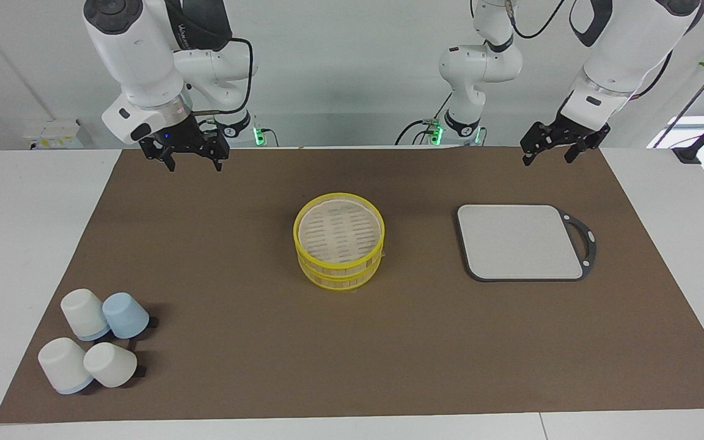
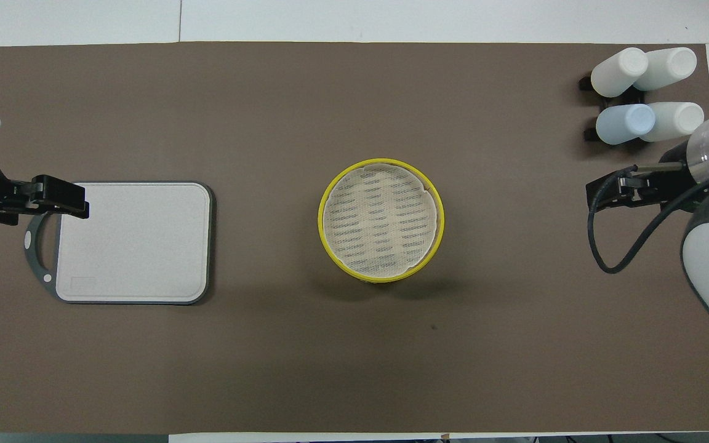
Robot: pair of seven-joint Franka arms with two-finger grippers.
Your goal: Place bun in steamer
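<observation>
The steamer point(image 1: 339, 241) stands at the middle of the brown mat as two stacked yellow-rimmed tiers, and it also shows in the overhead view point(image 2: 381, 220). Its tan slatted top surface is bare. No bun shows in either view. My right gripper point(image 1: 195, 165) hangs open and empty in the air over the mat's edge toward the right arm's end; in the overhead view point(image 2: 594, 197) it is near the cups. My left gripper point(image 1: 549, 160) hangs open and empty; in the overhead view point(image 2: 77, 206) it is over the handle end of the grey board.
A grey rectangular board point(image 1: 520, 241) with a dark handle lies flat toward the left arm's end point(image 2: 136, 240). Several upturned cups point(image 1: 92, 345), white and one pale blue, lie farther from the robots toward the right arm's end point(image 2: 644, 92). The brown mat point(image 1: 236, 275) covers the table.
</observation>
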